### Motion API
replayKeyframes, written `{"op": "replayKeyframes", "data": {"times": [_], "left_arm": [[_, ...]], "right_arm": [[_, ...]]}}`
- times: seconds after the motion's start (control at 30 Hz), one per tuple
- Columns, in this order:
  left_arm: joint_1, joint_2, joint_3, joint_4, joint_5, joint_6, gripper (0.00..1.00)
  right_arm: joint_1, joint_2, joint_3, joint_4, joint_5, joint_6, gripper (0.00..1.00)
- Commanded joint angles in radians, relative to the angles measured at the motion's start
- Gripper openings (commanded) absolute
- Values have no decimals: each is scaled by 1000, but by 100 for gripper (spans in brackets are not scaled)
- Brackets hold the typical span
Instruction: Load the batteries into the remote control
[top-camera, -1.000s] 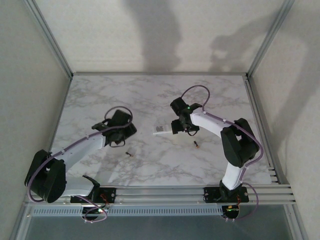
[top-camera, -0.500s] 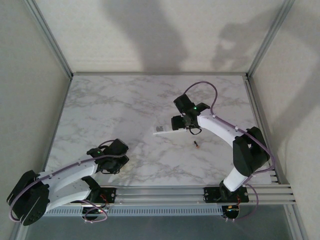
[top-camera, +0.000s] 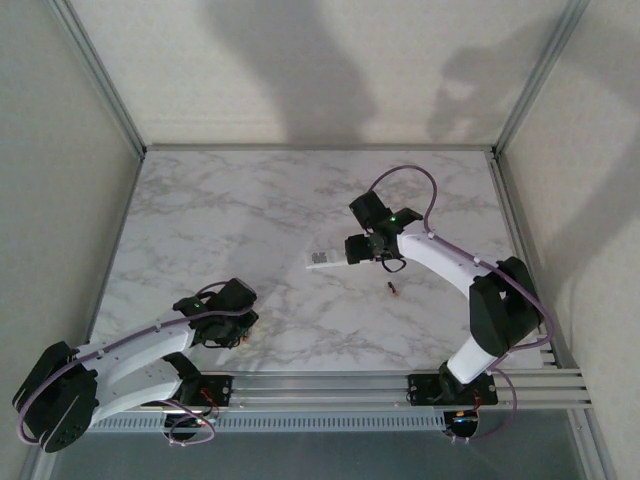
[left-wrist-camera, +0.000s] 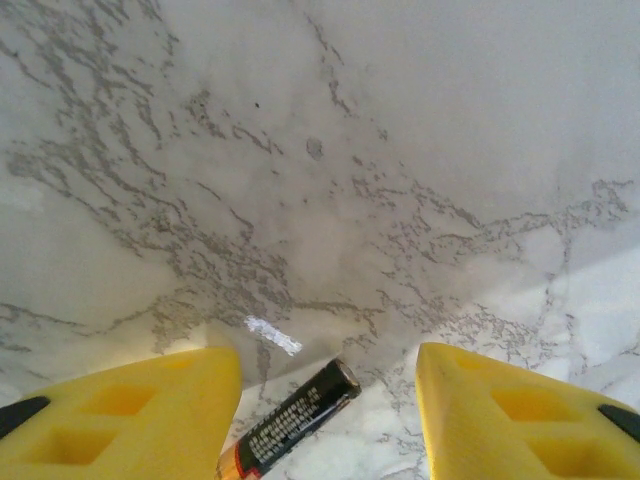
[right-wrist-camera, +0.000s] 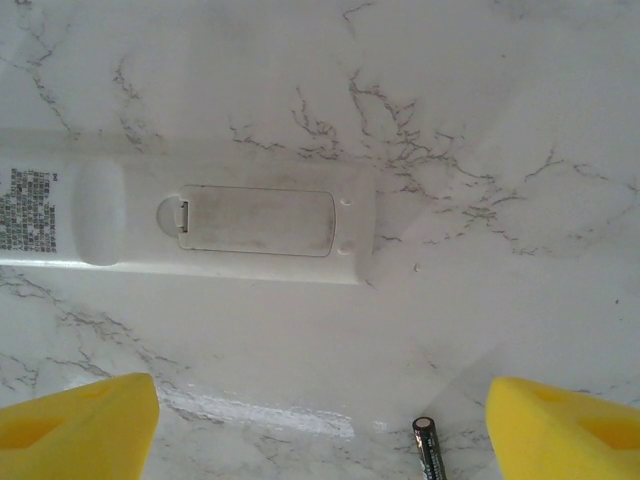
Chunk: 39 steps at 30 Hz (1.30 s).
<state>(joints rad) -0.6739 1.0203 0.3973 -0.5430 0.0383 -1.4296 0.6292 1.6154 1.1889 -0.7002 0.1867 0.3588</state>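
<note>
Down toward the near edge went the left arm since a second ago, and now the left fingers (left-wrist-camera: 150, 410) sit low over the worktop (left-wrist-camera: 400, 120) with a battery (left-wrist-camera: 295, 420) lying between them. These fingers are apart. The battery lies slanted, with its orange end just beside one finger and a clear gap on its other side, so it is not squeezed yet. I think the arm is getting ready to pick it up. Closing on a slanted battery could make it roll or twist.

The right fingers (right-wrist-camera: 80, 420) are spread wide and hold nothing. They have risen a little. The remote control (right-wrist-camera: 215, 220) lies flat on the worktop in front of them, back side up, and its little battery cover (right-wrist-camera: 255, 220) looks shut. The second battery (right-wrist-camera: 428, 447) lies near the remote, not touching it. That cover must come off before any battery can go in, so the job looks near its start.
</note>
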Motion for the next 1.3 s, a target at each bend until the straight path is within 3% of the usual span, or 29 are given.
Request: {"op": "replayKeyframes", "data": {"times": [0.0,0.23,0.4,0.7,0.87,1.27], "left_arm": [[-13,45,-60,54,11,-14,53],[-9,31,17,-20,-45,37,58],[-6,27,91,-58,-98,116,67],[0,47,301,-4,-220,382,100],[2,65,386,110,-268,491,100],[59,188,429,240,-157,560,100]], "right_arm": [[3,-27,-8,-19,8,12,86],[3,-39,-20,-16,-2,29,86],[4,-46,-17,-18,-26,65,86],[-14,-5,17,-2,-109,109,77],[-31,67,75,-16,-136,98,75],[-50,228,202,-63,-136,49,75]]}}
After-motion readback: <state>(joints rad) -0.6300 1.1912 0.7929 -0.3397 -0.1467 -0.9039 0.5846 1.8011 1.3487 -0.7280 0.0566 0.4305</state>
